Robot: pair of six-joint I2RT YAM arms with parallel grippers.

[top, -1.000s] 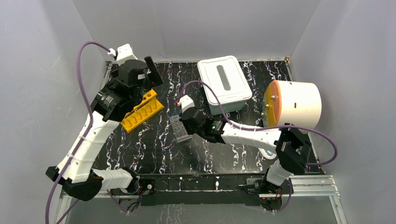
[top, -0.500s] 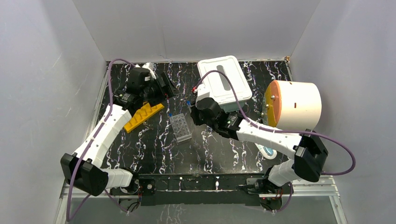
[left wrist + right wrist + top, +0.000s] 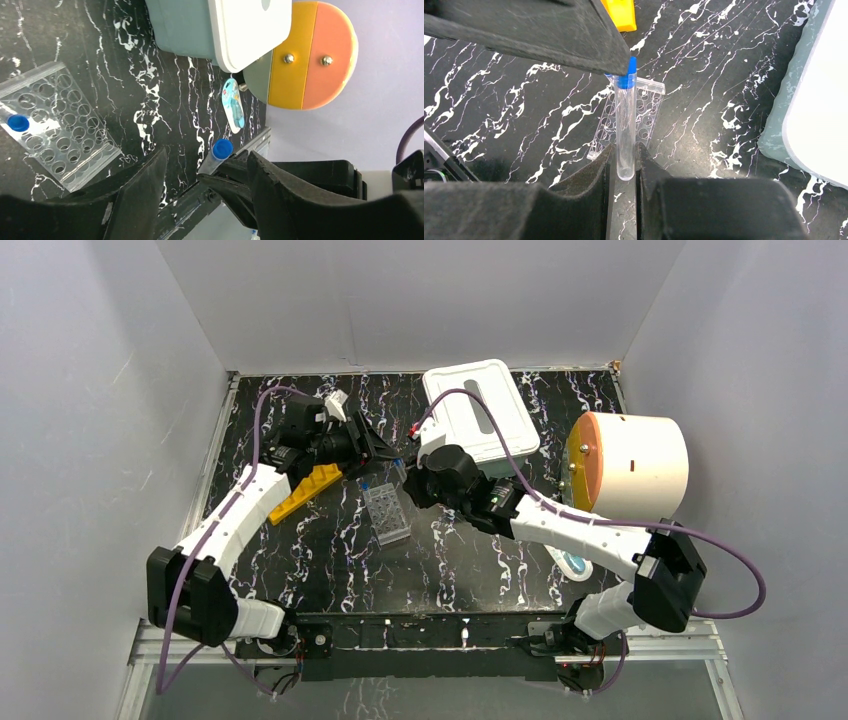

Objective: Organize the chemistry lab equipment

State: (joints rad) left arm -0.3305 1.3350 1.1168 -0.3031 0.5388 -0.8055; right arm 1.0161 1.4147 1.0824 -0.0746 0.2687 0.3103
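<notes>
My right gripper point(image 3: 624, 150) is shut on the lower end of a blue-capped clear tube point(image 3: 625, 125) and holds it above the table; it also shows in the top view point(image 3: 407, 476). My left gripper point(image 3: 206, 155) is open, and the same tube point(image 3: 216, 156) shows between its fingers, close to the right one. One left finger point(image 3: 549, 35) reaches to the tube's cap. The clear well plate point(image 3: 387, 513) lies on the table with another blue-capped tube point(image 3: 17, 122) at its edge. The yellow-orange rack point(image 3: 305, 490) lies partly under the left gripper point(image 3: 385, 452).
A white lidded box point(image 3: 480, 420) stands at the back. A white drum with an orange face point(image 3: 625, 462) stands at the right. A small light-blue item point(image 3: 577, 565) lies in front of the drum. The table is black marble pattern, walled on three sides.
My left gripper left the rack, which now lies on the table, and swung right to the tube. My right gripper rose from the well plate with the tube.
</notes>
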